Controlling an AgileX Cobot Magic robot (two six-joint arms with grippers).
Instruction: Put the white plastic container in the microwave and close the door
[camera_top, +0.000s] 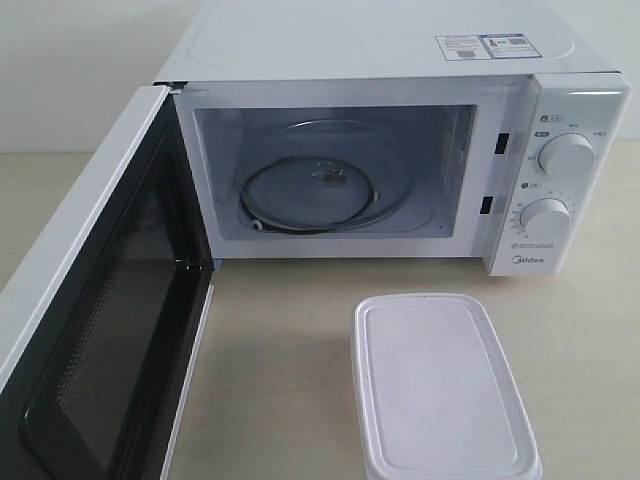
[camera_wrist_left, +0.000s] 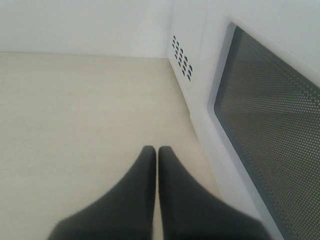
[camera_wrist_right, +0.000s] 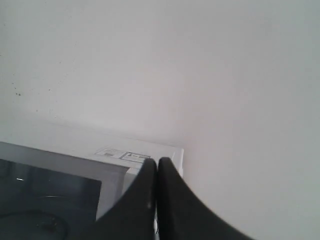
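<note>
Pale table (camera_top: 280, 350) carries microwave (camera_top: 390, 60); white plastic container (camera_top: 440, 385) in front.

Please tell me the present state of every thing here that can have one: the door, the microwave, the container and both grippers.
door, wide open.
microwave, cavity holds only the glass turntable.
white plastic container, lid on, resting on the table in front of the microwave, not held.
left gripper, shut, empty.
right gripper, shut, empty.
</note>
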